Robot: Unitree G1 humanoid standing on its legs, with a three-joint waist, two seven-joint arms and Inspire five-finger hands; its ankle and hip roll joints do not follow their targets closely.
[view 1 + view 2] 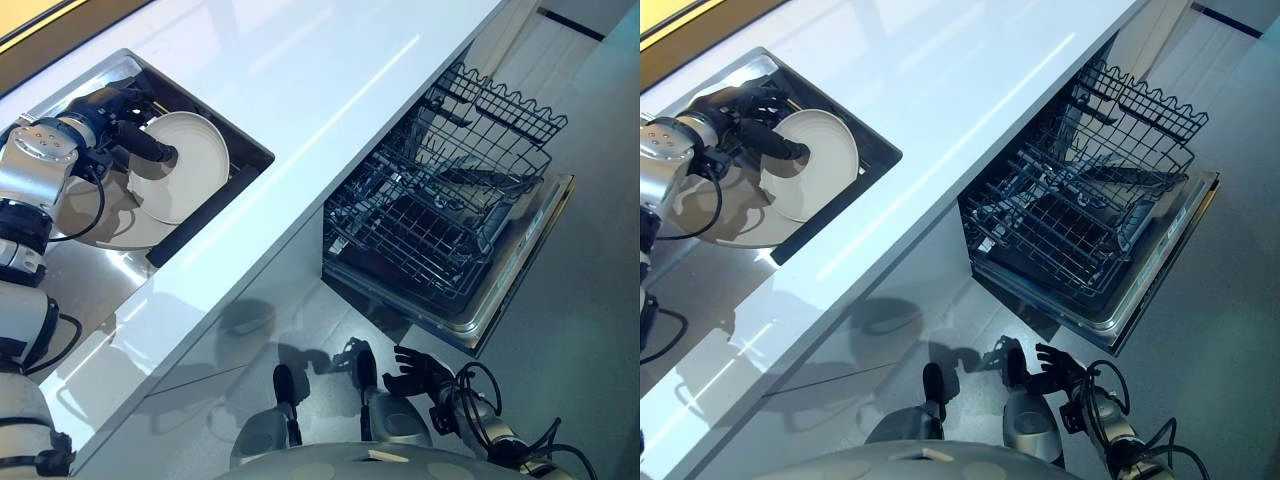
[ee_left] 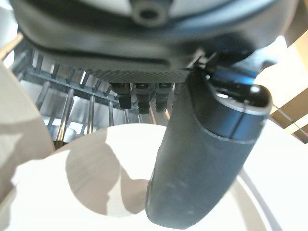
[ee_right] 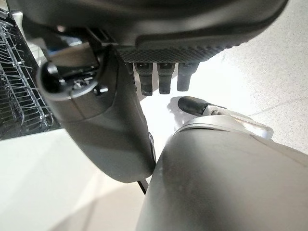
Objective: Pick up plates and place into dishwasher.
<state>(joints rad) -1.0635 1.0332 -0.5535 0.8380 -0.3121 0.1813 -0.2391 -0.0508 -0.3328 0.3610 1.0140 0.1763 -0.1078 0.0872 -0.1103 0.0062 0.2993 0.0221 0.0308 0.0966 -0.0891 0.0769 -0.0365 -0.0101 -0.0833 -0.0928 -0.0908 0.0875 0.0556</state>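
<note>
Item 1: white plate (image 1: 185, 160), standing tilted in the sink (image 1: 240, 150) at the left end of the white worktop (image 1: 330, 90); a second white plate (image 1: 110, 225) lies flat beneath it on the sink floor.

Item 2: left hand (image 1: 125, 125), which I see open at the tilted plate, thumb (image 2: 202, 159) across its face, fingers behind its rim.

Item 3: dishwasher (image 1: 520, 270), door dropped open below the worktop's right end, wire rack (image 1: 450, 200) pulled out, no plates in it.

Item 4: right hand (image 1: 420, 372), low beside the dishwasher door, fingers loosely spread, holding nothing.
</note>
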